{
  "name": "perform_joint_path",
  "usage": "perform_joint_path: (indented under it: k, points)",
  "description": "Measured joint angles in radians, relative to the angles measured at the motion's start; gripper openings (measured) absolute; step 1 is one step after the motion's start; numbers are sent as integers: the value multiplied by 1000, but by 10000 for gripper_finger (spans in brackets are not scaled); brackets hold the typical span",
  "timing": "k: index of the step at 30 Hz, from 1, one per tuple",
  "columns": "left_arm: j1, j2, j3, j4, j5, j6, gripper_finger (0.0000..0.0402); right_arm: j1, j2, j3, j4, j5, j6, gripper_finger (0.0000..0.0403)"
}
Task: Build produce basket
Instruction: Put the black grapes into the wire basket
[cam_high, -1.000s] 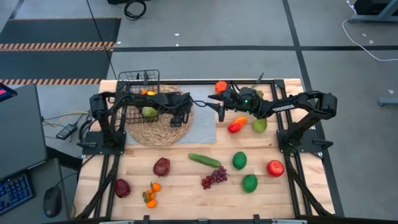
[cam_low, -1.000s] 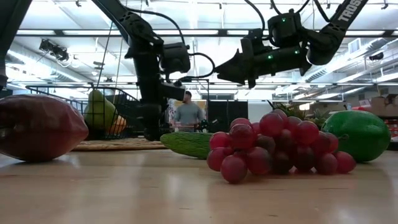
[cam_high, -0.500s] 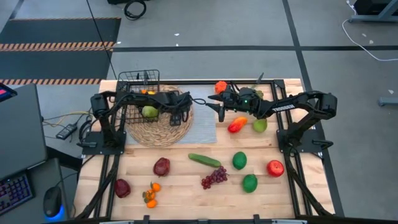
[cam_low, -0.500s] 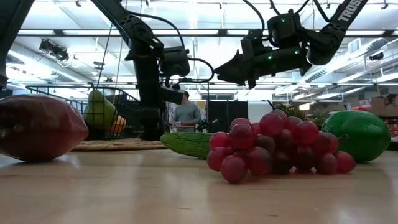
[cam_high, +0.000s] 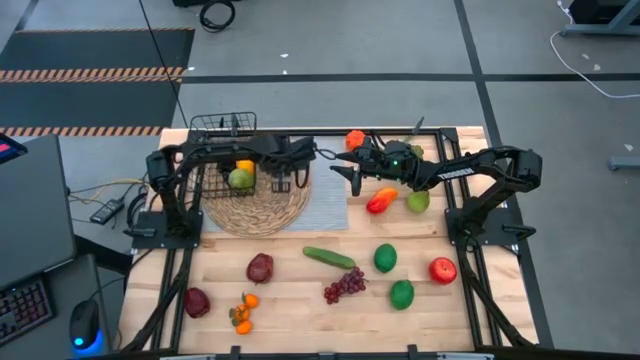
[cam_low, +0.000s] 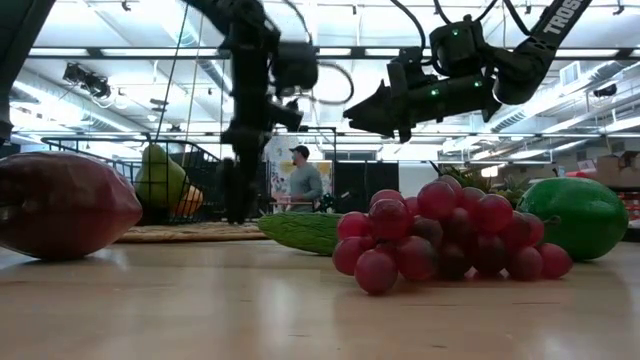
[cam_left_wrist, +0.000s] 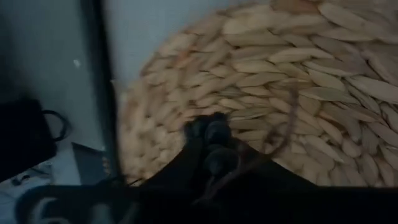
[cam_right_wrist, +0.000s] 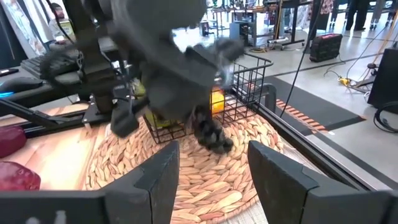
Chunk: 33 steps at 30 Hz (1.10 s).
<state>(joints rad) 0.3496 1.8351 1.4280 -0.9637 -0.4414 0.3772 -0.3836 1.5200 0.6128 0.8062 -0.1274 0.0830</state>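
Lying nearest along the front of the pale wooden table (cam_high: 290, 300) are the loose pieces of produce: a dark red plastic apple (cam_high: 196, 301), a cluster of small toy oranges (cam_high: 242, 313), a bunch of dark purple toy grapes (cam_high: 343, 286), and a round green lime (cam_high: 401, 294). Just behind them are sitting a maroon mango (cam_high: 260, 267), a long green cucumber (cam_high: 328, 257), a second lime (cam_high: 385, 257) and a bright red apple (cam_high: 442, 270).

Farther back, the left gripper (cam_high: 284, 178) is hovering over the round woven straw mat (cam_high: 255, 210), its fingers drawn nearly together with a bunch of dark grapes between them. The right gripper (cam_high: 345, 170) is hanging just past the mat's edge, its fingers apart and empty, with an orange-red mango (cam_high: 381, 200) near beneath its arm.

At the far side the small black wire-mesh basket (cam_high: 222, 125) is standing on the mat's back edge, holding a green pear (cam_high: 240, 179) and an orange (cam_high: 244, 165).

The filling step is looking partly done, in the middle of a pickup. Next, the left arm is probably needing to carry its grapes over the basket rim and spread its fingers to release them.
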Motion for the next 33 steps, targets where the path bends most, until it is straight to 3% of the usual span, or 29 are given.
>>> perform_joint_path:
  k: [8,17,29,33]
  points:
    - [16,0,297,-311,-138,-15,64,2,0,-20,-15,-12,3,196]
    - [98,-5,562,-602,-158,-160,59,13,0,-25,-13,-14,22,196]
    - [279,-98,562,-605,-111,-216,61,35,0,-26,-8,-15,22,196]
    - [335,-88,561,-575,-97,-214,80,35,0,-26,-7,-16,27,196]
